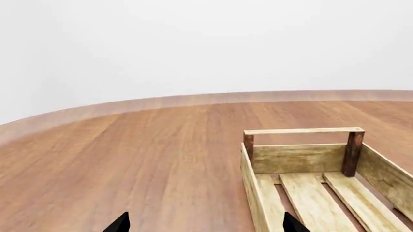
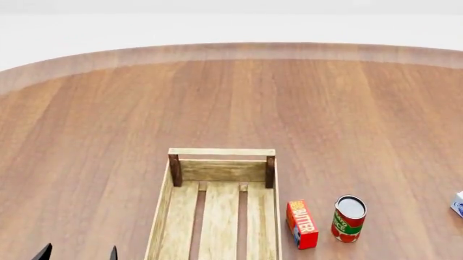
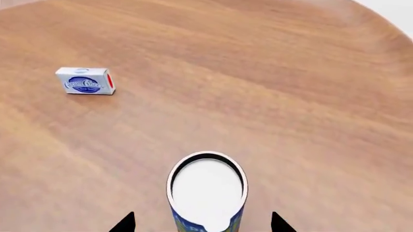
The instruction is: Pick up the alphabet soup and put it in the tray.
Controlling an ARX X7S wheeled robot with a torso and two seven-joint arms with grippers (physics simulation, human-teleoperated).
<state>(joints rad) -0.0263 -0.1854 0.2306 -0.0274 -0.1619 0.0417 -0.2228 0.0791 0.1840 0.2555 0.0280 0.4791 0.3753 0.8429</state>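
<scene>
The right claw (image 3: 202, 223) is spread wide, the upright alphabet soup (image 3: 206, 193) standing between its tips. The left claw (image 1: 205, 223) is also released, with the tray (image 1: 303, 159) at its two o'clock on the bench (image 1: 161, 154).

The blue-labelled alphabet soup (image 3: 206, 193) stands upright on the table; the slatted wooden tray (image 2: 220, 208) lies empty.

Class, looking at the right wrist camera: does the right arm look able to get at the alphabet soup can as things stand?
Probably yes. The alphabet soup stands upright between the open fingertips of the right gripper, with bare table around it; the nearest item, a small white box, lies well away.
</scene>
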